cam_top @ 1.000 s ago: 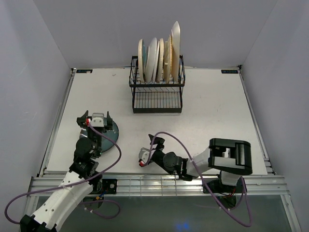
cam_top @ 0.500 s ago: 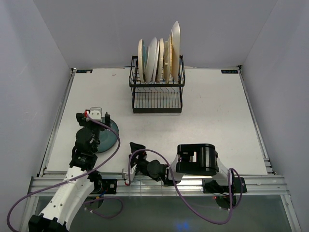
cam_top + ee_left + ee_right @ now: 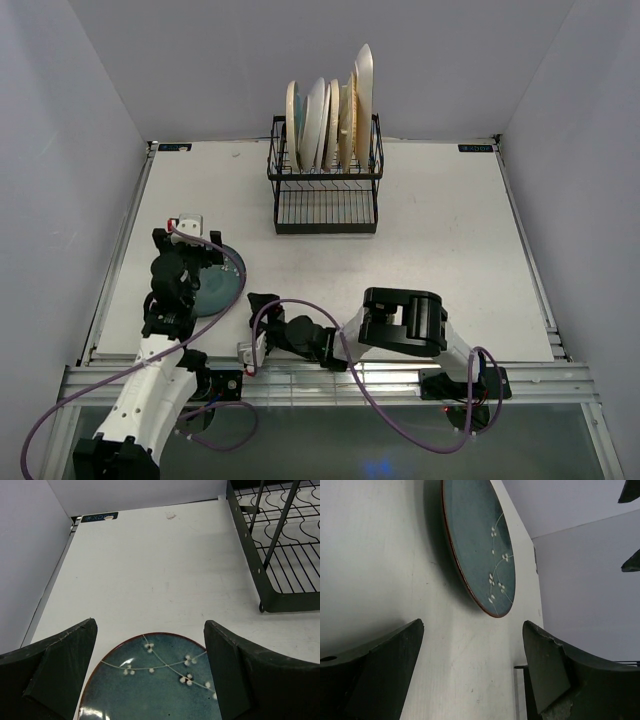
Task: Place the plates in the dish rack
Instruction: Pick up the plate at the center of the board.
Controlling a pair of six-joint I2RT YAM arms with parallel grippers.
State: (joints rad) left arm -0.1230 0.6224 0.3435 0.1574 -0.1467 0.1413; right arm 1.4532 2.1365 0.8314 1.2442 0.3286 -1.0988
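Note:
A dark teal plate (image 3: pixel 218 284) with white sprigs lies flat at the table's near left. My left gripper (image 3: pixel 190 252) hovers over its far edge, open and empty. In the left wrist view the plate (image 3: pixel 150 680) sits low between the fingers, with the gripper (image 3: pixel 150 625) open around it and not touching. My right gripper (image 3: pixel 248 322) is low at the near edge, right of the plate, open and pointing at it. The right wrist view shows the plate (image 3: pixel 475 545) beyond the open gripper (image 3: pixel 472 625). Several plates (image 3: pixel 330 120) stand in the black wire dish rack (image 3: pixel 326 195) at the back.
The rack's grid base and corner post (image 3: pixel 272 565) fill the upper right of the left wrist view. White walls close in the table on the left, back and right. The metal rail (image 3: pixel 330 378) runs along the near edge under my right arm.
My right arm has unfolded and swung left along the near edge, bringing its open gripper close to the teal plate. My left gripper has shifted slightly left and back over the plate.

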